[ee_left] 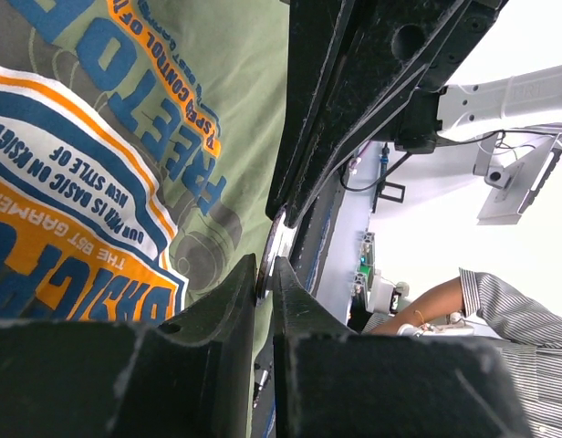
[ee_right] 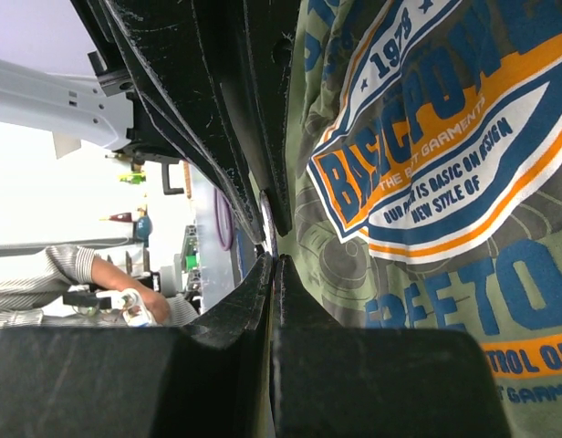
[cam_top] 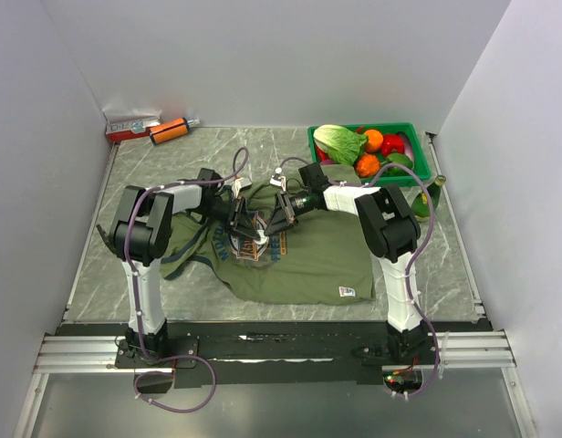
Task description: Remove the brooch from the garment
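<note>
Olive-green cotton T-shirt (cam_top: 322, 260) with navy trim lies spread on the grey marbled table (cam_top: 144, 169), directly beneath both tools. Black and two-fingered, the left gripper (ee_left: 265, 271) is clenched almost to nothing, its 2 fingers pinching the near rim of the tiny round whitish brooch (ee_left: 274, 242), which shows edge-on right by the cloth. Coming tip to tip from the opposite side, the black two-fingered right gripper (ee_right: 272, 263) is likewise clamped, its jaws closed on the other rim of the same disc, so the brooch sits between the 2 sets of fingertips. In the left wrist view the round blue, orange and white chest print (ee_left: 71, 192) spreads to the left of the fingers; in the right wrist view it lies to their right. Whether the disc's back is fastened to the fabric cannot be told. From above, the small white hem label (cam_top: 348, 292) lies in front of the right gripper and to its right, near the shirt's front hem, and a green plastic crate of vegetables (cam_top: 420, 151) stands well beyond that gripper, off to its right
</note>
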